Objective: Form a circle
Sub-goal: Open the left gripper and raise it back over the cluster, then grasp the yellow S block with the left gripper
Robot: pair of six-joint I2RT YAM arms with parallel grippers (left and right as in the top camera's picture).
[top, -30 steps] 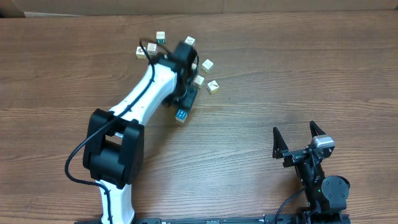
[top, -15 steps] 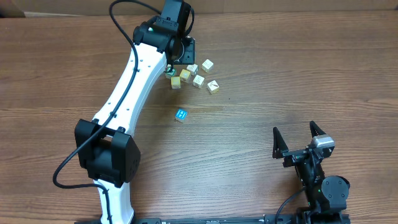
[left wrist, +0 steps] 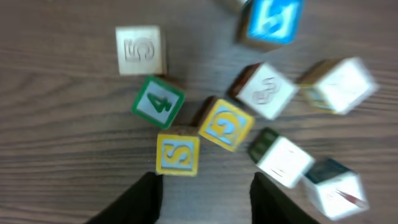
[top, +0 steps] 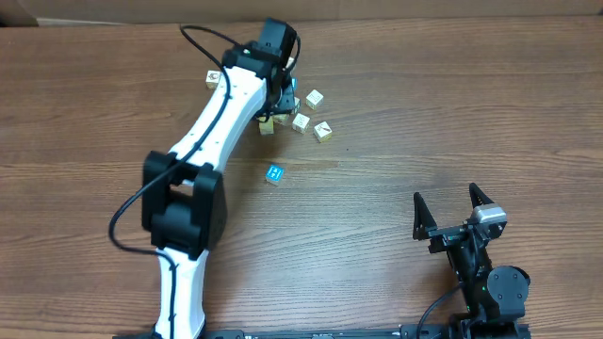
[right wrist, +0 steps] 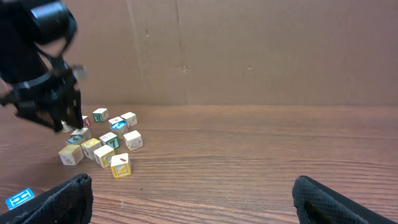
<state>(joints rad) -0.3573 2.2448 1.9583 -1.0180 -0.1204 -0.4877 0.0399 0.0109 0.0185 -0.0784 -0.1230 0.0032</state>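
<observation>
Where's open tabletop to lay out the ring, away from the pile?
Bare wood runs from the lone blue cube across to the right gripper, and along the table to the right of the cube pile. More lies left of the left arm. It is crowded at the pile itself, under the left gripper.

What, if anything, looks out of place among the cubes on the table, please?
One blue-faced cube lies alone, well apart from the other cubes, which sit bunched by the left gripper at mixed angles. No ring shape shows yet.
</observation>
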